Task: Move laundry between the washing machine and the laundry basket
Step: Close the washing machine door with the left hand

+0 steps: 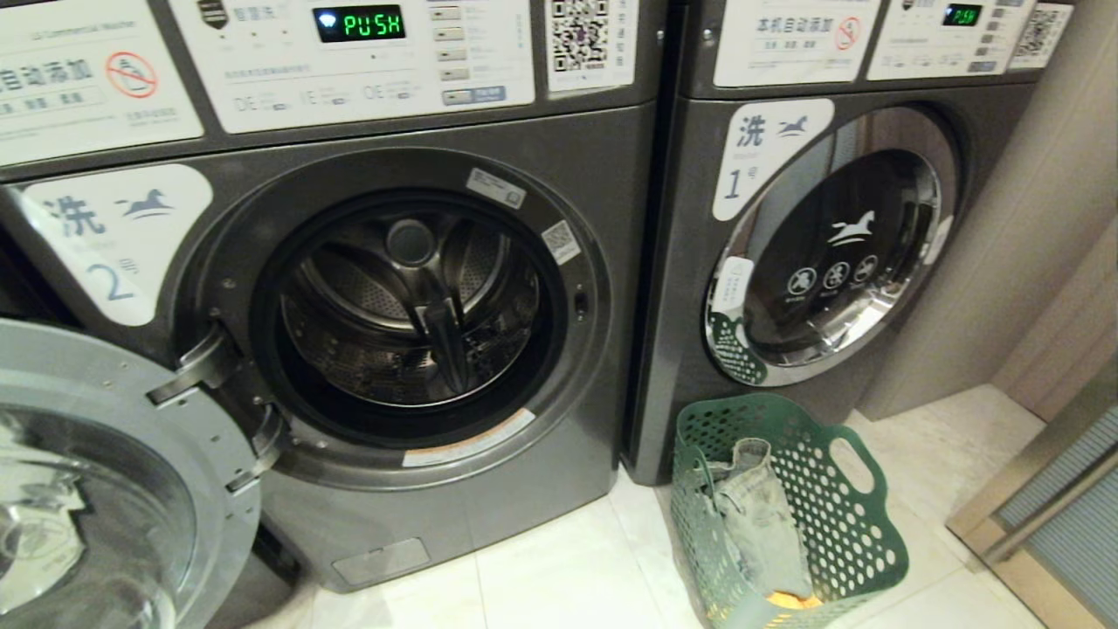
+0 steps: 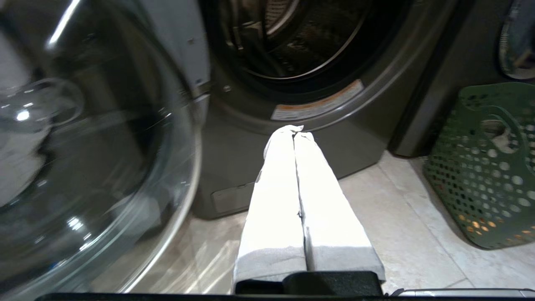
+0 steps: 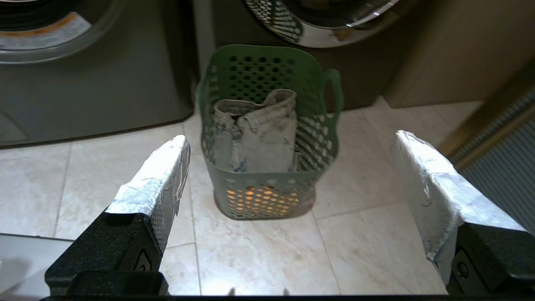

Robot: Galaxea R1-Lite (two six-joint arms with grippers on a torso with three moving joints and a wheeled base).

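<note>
1. Washing machine (image 1: 410, 367) labelled 2 fills the head view – its round door (image 1: 96, 489) swung wide to the left, drum bare. The green laundry basket (image 1: 860, 533) stands on the floor tiles by the foot of the machine labelled 1 (image 1: 830, 245), a pale denim garment (image 1: 760, 515) draped inside.
2. Left wrist view: the left gripper (image 2: 297, 130) hangs before the open machine, jaws pressed together, holding nothing.
3. Right wrist view: the right gripper (image 3: 288, 144) faces the basket – jaws spread wide, empty; something orange (image 3: 250, 194) glows through the wall's holes.

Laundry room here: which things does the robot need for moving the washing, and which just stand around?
Job:
washing machine 2, door open
green laundry basket
pale denim garment
orange-yellow piece
right gripper, open

Standing around:
washing machine 1, door shut
left gripper, shut
</note>
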